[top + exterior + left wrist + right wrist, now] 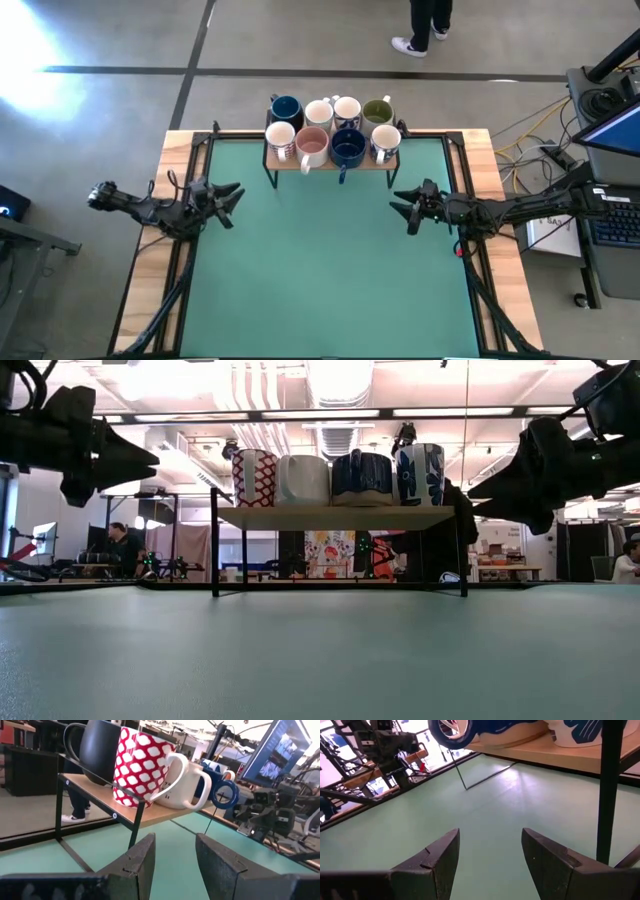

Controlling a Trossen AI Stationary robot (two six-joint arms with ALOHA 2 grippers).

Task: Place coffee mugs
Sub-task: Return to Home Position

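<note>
Several coffee mugs (333, 132) stand in two rows on a small wooden shelf (332, 162) with black legs at the table's far edge. The front row, left to right, holds a white mug with red pattern (141, 767), a pink-inside mug (313, 146), a dark blue mug (347, 147) and a white mug with blue pattern (420, 474). My left gripper (236, 197) hovers open over the table's left side. My right gripper (401, 207) hovers open on the right side. Both are empty and point toward the table's middle.
The green mat (330, 270) is bare between and in front of the arms. The shelf's black legs (135, 827) stand on the mat's far part. A monitor and cables (610, 130) sit beyond the table's right edge. A person's legs (425, 30) show beyond the far edge.
</note>
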